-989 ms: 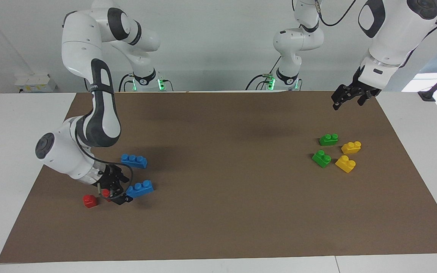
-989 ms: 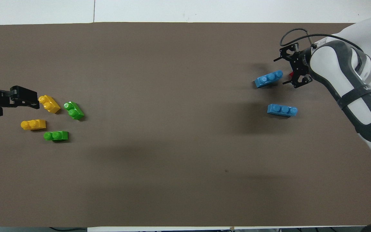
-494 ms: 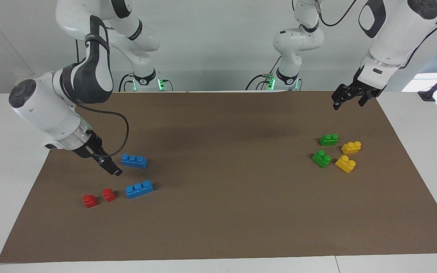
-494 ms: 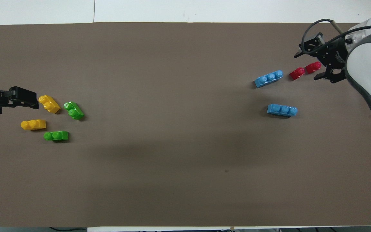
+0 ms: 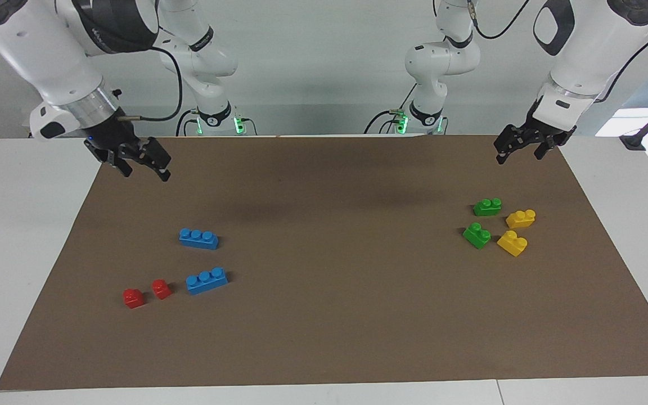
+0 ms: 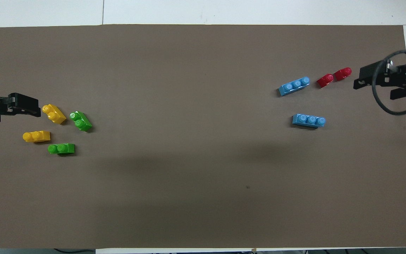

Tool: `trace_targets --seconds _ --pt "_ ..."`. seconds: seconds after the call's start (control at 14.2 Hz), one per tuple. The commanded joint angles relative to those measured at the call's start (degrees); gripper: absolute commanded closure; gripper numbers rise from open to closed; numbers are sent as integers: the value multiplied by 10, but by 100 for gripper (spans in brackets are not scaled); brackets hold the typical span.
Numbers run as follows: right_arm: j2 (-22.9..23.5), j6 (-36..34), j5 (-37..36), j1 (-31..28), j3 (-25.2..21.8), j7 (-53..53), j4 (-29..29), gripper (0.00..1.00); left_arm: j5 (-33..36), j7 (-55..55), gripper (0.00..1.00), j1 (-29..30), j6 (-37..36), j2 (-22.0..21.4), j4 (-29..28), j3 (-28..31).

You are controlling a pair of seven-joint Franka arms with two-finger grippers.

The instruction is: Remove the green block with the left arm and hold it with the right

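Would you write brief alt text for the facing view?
Both grippers hang open and empty: the left gripper above two green blocks and two yellow blocks, the right gripper above the mat's edge.

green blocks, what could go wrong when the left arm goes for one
1. Two alike green blocks lie close together, one nearer the robots, one farther; the left gripper, open and raised over the mat's edge, could take the wrong one.
2. Yellow blocks lie right beside them, so a finger could nudge one on the way down.
3. The right gripper, open, hangs over the other end of the mat, so a handover needs a long reach.
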Motion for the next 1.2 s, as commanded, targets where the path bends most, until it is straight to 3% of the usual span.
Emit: trace_targets --seconds 0.0,0.28,0.78,1.13 --pt "-68 -7 -20 3 3 -57 -64 0 -10 11 0 3 9 2 1 1" --pt "-109 -9 -31 7 9 -63 -92 0 -10 9 0 1 9 2 2 1" --pt "-103 8 -37 -3 4 -86 -84 0 -10 9 0 0 9 2 1 1" --pt "-101 -19 -37 -11 0 -126 -74 0 -9 7 0 -2 9 2 2 1"
